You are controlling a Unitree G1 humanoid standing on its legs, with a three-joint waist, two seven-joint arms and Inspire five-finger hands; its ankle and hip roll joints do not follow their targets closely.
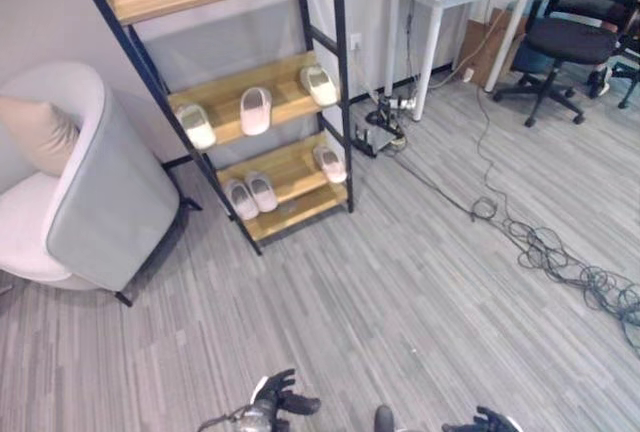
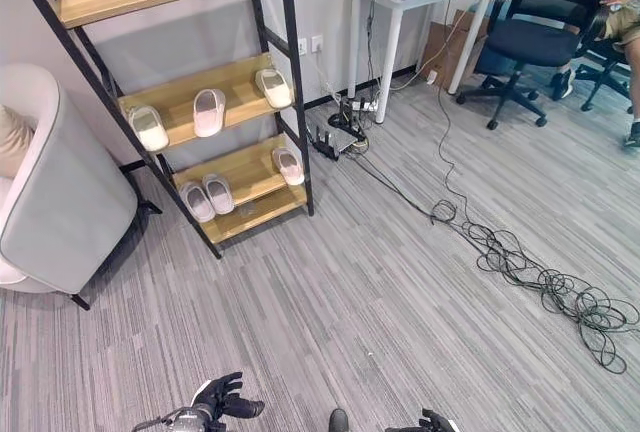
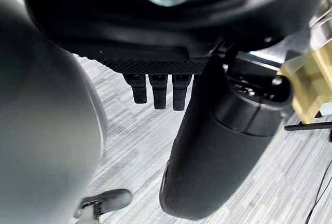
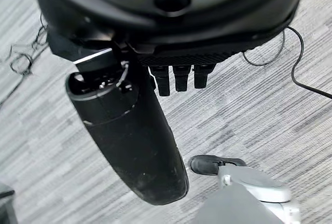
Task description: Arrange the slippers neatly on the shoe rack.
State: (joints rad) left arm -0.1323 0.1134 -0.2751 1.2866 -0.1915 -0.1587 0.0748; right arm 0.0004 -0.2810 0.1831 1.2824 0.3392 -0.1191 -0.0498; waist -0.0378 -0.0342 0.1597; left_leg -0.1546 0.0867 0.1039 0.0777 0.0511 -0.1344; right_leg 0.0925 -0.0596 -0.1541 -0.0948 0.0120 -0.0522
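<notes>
A leaning shoe rack (image 1: 338,72) of black frame and wooden shelves stands against the far wall. Three slippers lie apart on its middle shelf: a white one on the left (image 1: 195,125), a pink one in the middle (image 1: 255,110), a white one on the right (image 1: 319,84). On the bottom shelf a pair (image 1: 250,195) lies side by side, and a single slipper (image 1: 330,163) lies at the right end. My left hand (image 1: 275,397) and right hand (image 1: 485,420) hang low near me, far from the rack. Both are open and hold nothing, with straight fingers (image 3: 158,89) (image 4: 179,76) over bare floor.
A grey armchair (image 1: 110,202) with a beige cushion stands left of the rack. A white desk (image 1: 440,2) with a laptop and a black office chair (image 1: 570,42) are at the far right. Tangled cables (image 1: 560,262) and a power strip (image 1: 385,127) lie on the floor. A person's leg (image 2: 622,17) shows by the chair.
</notes>
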